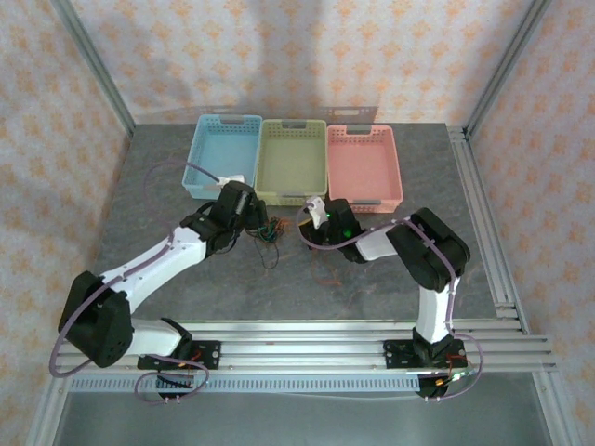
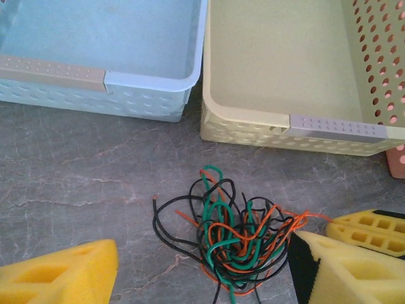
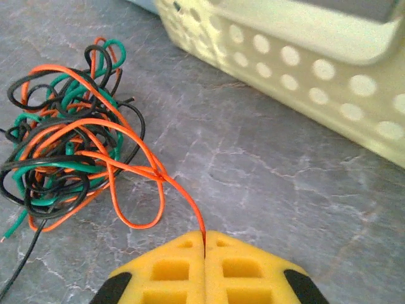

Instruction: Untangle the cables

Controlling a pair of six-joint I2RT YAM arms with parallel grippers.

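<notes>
Top external view: two arms reach inward over a grey marbled table (image 1: 390,279), meeting near its middle, just before a row of three baskets at the far edge: a blue basket (image 1: 199,158) on the left, a green basket (image 1: 291,198) in the centre and a pink basket (image 1: 364,199) on the right. The cables (image 1: 268,232) lie in one small knotted heap on the bare table, just in front of the green basket's near left corner and between the two arms' ends. The left gripper (image 1: 244,206) hangs over the heap from the left, and the right gripper (image 1: 312,219) sits just to its right. Left wrist view: the cables (image 2: 234,237) show as black, green and orange loops wound together, close to the near rims of the blue basket (image 2: 145,79) and the green basket (image 2: 253,123). The left gripper (image 2: 202,253) hangs well above the table with its yellow jaws part open, the heap showing between them in this view. Right wrist view: the right gripper (image 3: 204,253) has its jaws pressed together on a single orange wire (image 3: 183,196), which runs from the pinch back into the tangle (image 3: 63,145), beside the perforated wall of the green basket (image 3: 285,69).
</notes>
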